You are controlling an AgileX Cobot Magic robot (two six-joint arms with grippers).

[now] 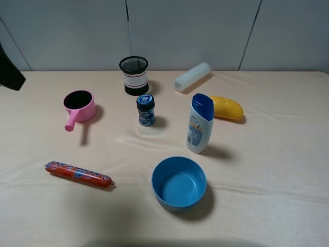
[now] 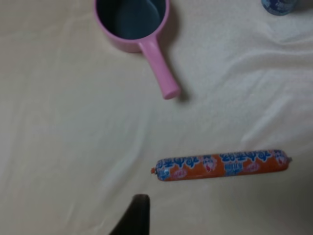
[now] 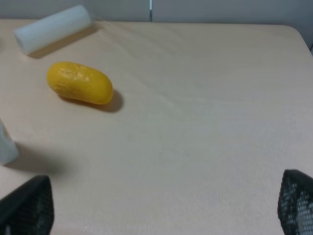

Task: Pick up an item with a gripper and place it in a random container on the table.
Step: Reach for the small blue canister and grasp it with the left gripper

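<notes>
The small dark jar [image 1: 146,109] with a blue label stands upright mid-table; a sliver of it [image 2: 278,5] shows in the left wrist view. The pink saucepan [image 1: 78,105] sits to its left, handle toward the front; it also shows in the left wrist view [image 2: 132,22]. Of my left gripper only one black fingertip [image 2: 138,210] shows, above bare cloth near the sausage, far from the jar. My right gripper [image 3: 161,210] is open and empty over the beige table [image 3: 210,122], to the right of the yellow item. Only part of my left gripper shows in the exterior view.
A black mesh cup [image 1: 134,75] stands behind the jar. A white-and-blue shampoo bottle [image 1: 199,123], a yellow oval item [image 1: 226,107], a white cylinder [image 1: 192,76], a blue bowl [image 1: 179,183] and an orange sausage [image 1: 78,174] are spread around. A dark arm part [image 1: 9,69] is at the left edge.
</notes>
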